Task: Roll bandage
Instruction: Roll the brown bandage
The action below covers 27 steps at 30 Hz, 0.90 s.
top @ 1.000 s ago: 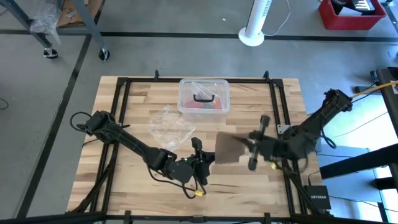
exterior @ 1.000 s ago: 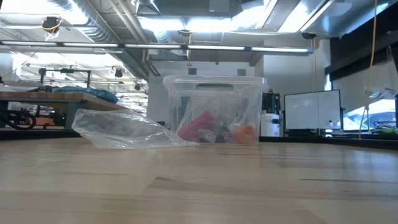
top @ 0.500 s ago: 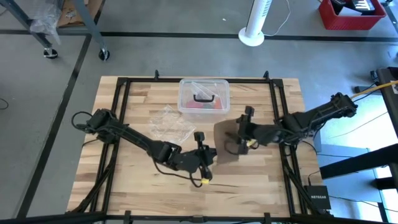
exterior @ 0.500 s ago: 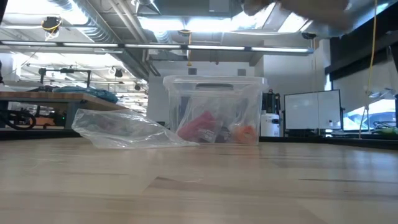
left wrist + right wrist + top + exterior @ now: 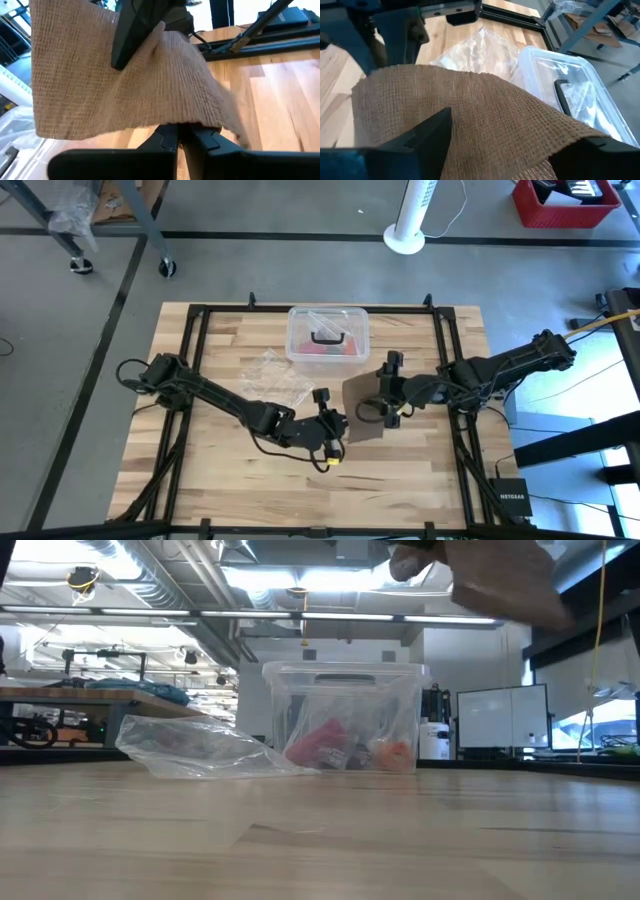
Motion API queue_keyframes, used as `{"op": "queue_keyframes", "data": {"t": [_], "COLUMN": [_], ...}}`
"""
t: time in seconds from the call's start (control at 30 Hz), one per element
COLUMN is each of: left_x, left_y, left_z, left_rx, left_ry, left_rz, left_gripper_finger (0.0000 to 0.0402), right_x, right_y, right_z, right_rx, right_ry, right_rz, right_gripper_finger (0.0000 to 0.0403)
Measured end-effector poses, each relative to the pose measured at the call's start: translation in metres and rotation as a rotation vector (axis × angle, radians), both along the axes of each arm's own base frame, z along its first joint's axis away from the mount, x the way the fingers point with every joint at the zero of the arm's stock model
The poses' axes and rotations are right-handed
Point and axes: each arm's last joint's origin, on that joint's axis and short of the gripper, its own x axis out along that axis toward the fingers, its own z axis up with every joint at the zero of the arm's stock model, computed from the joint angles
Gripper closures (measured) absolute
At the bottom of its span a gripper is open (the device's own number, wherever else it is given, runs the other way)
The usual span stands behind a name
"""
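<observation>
The bandage (image 5: pixel 361 414) is a brown woven strip held up in the air near the table's middle. It shows at the top of the low view (image 5: pixel 500 580), well above the wood. My left gripper (image 5: pixel 328 432) is shut on it from the table's left side. My right gripper (image 5: pixel 388 392) stands open at the strip's right part, with the fabric (image 5: pixel 485 100) spread between its two fingers. My left gripper pinches the bandage's lower edge (image 5: pixel 183 123) between its two fingertips (image 5: pixel 169 136), coming level from the table's left. The fabric rises and fans out beyond the fingers, lifted clear of the table. One layer or several, I cannot tell. My right gripper is open. One finger (image 5: pixel 133 41) lies against the bandage's face near its upper end, and the fabric bulges beside it. The strip spans the gap between both fingers (image 5: pixel 431 131). Nothing is pinched.
A clear plastic box with a black handle (image 5: pixel 328 335) stands at the far middle of the table, seen too in the low view (image 5: pixel 345 720). A crumpled clear plastic bag (image 5: pixel 272 380) lies to its near left. Bare wood lies along the near edge.
My right gripper has gone toward the table's left and a little toward the far edge, over the bandage. My left gripper has moved a little toward the far edge. The bandage has come down and now shows at the top of the low view.
</observation>
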Motion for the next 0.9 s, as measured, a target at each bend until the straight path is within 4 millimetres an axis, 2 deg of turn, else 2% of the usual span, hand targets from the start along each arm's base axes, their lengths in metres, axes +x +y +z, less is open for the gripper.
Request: {"op": "queue_keyframes", "data": {"t": [0.17,0.7,0.9], "left_x": [-0.0018,-0.0008,-0.0011], "left_y": [-0.0036,-0.0001,-0.0006], "left_z": [0.0012,0.0012,0.0013], "left_rx": [0.023,0.006,0.007], "left_ry": [0.000,-0.005,-0.004], "left_rz": [-0.003,0.013,0.011], "left_gripper_finger": [0.0400,0.0400,0.0400], "right_x": [0.0012,0.0016,0.0011], "right_y": [0.0001,-0.0010,0.0023], "right_z": [-0.0053,-0.0051,-0.0064], "right_rx": [-0.005,-0.002,0.057], "right_ry": [-0.004,-0.009,0.024], "right_rz": [0.002,-0.003,0.102], "right_gripper_finger": [0.0120,0.0120,0.0120]}}
